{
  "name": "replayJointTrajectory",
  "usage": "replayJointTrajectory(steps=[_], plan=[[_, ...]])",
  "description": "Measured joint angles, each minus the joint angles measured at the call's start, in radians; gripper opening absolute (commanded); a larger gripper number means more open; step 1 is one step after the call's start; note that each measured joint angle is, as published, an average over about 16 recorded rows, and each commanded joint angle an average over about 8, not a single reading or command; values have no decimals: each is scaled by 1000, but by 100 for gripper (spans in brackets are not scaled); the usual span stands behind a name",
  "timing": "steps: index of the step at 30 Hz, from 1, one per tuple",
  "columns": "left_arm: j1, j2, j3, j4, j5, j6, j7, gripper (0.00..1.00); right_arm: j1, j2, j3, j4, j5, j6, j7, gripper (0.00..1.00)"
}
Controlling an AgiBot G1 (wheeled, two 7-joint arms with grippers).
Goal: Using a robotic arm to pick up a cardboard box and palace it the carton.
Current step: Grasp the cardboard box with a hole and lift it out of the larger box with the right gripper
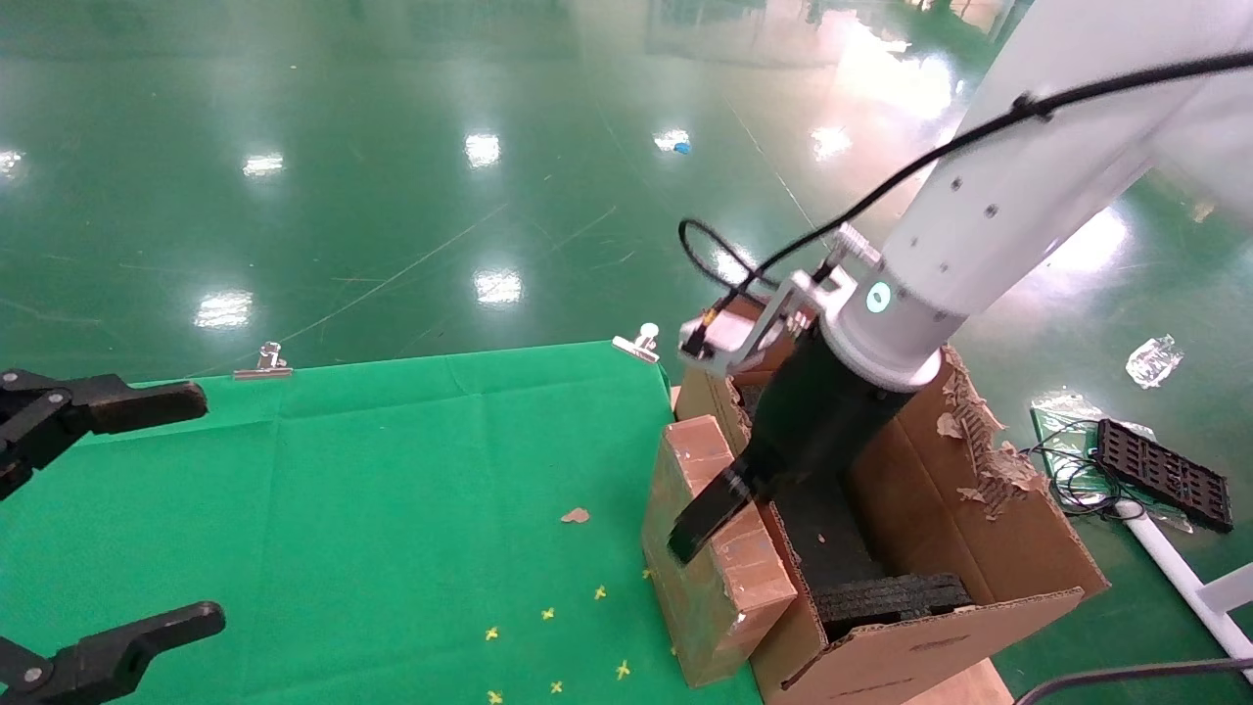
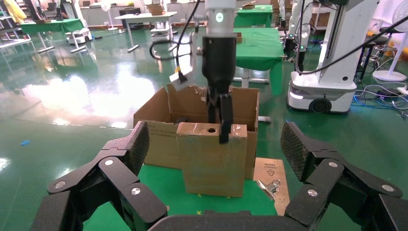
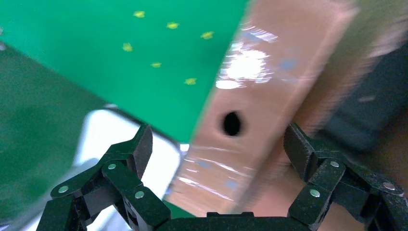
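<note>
evidently the grasp is in hand; the right gripper [image 1: 719, 509] hangs over the box [image 1: 707, 548], fingers spread astride its holed top edge; the box stands on end against the carton [image 1: 979, 509]; next: pinch, lift, clear the wall; left gripper [image 1: 93, 519] idles spread.

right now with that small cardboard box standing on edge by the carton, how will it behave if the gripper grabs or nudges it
The cardboard box stands tall on a narrow side, so a nudge would probably tip it. Its glossy taped faces may slip between the right gripper fingers. It looks closed and stiff, likely holding shape.
</note>
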Motion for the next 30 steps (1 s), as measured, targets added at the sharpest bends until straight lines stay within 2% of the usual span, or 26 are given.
replayJointTrajectory(steps=[2,3,8,10,11,16,18,21,30], plan=[[0,0,0,0,0,0,0,100,-12,-8,-4,-22,8,4,13,100],[0,0,0,0,0,0,0,100,-16,-12,-6,-30,8,6,19,93],[0,0,1,0,0,0,0,98,-30,-29,-19,-43,-4,17,47,33],[0,0,1,0,0,0,0,83,-33,-35,-25,-39,-14,21,59,8],[0,0,1,0,-1,0,0,75,-35,-37,-28,-35,-18,23,65,2],[0,0,1,0,-1,0,1,18,-43,-40,-37,-13,-32,33,86,0],[0,-1,1,0,-1,-1,1,7,-46,-41,-40,-5,-37,37,93,0],[0,-1,1,0,-1,-1,1,0,-51,-41,-44,4,-43,41,102,0],[0,-1,2,0,-1,-1,1,0,-63,-43,-51,13,-53,50,113,0]])
